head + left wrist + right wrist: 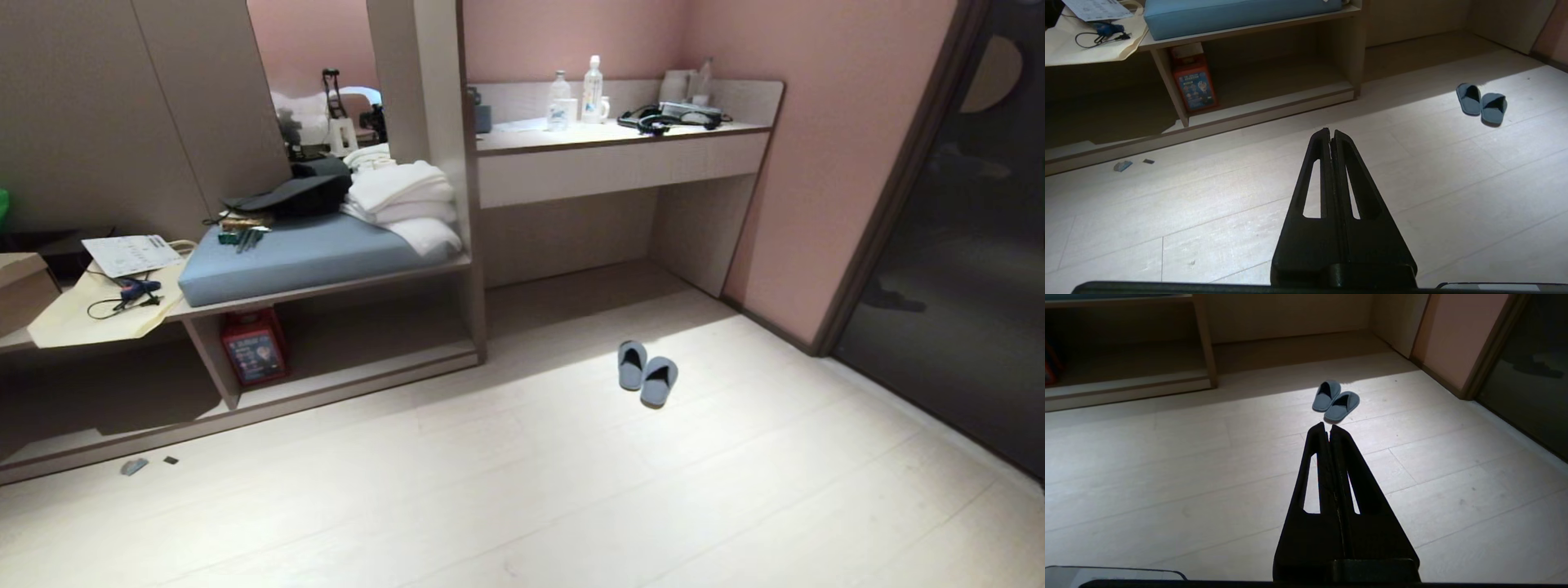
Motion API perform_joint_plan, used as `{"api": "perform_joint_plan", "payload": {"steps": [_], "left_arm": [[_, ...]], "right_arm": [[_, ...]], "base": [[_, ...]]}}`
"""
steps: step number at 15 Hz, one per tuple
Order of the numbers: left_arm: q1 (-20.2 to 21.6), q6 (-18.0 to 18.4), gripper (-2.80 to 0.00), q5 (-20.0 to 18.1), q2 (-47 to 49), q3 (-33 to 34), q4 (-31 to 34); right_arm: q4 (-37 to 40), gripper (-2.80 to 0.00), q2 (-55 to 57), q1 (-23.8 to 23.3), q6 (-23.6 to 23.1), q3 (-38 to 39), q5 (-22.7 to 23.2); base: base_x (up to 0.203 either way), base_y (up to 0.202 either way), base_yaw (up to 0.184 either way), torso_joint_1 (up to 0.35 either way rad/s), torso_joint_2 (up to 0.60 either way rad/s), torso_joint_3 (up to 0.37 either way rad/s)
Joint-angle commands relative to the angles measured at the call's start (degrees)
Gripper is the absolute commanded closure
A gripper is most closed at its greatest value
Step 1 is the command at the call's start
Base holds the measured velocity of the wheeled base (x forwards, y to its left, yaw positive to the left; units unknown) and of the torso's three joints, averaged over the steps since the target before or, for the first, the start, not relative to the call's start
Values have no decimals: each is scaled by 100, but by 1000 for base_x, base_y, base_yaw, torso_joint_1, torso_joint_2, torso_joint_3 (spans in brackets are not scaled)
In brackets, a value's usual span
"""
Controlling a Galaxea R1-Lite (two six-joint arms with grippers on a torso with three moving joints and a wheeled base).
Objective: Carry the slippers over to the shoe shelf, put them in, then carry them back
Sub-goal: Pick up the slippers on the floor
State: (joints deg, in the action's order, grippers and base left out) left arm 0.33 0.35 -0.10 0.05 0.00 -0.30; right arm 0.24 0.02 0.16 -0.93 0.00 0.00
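where the pale plank floor [571,490] catches a patch of light, the slippers [647,373] lie side by side and touching, toes away from the camera, well out from the shoe shelf [367,359] and in front of the open space under the desk counter [620,155]. the shoe shelf is the low cubby below the bench board, with a red box [254,345] standing against its upright divider. a blue cushion [302,253] and folded white towels [400,200] lie on the bench above. left gripper [1330,132] and right gripper [1325,426] both hang over bare floor, fingers pressed together, holding nothing; the right one points toward the slippers.
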Motion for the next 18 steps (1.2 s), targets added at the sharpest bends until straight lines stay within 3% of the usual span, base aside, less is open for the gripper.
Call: {"api": "perform_joint_plan", "payload": {"steps": [1, 18], "left_arm": [[2, 0, 0, 1, 4, 0, -5], [2, -9, 0, 1, 4, 0, -5]], "right_arm": [[2, 0, 6, 2, -4, 0, 0], [-5, 0, 6, 2, -4, 0, 9]], "base": [[192, 0, 0, 11, 2, 2], [195, 0, 0, 4, 2, 2]]}}
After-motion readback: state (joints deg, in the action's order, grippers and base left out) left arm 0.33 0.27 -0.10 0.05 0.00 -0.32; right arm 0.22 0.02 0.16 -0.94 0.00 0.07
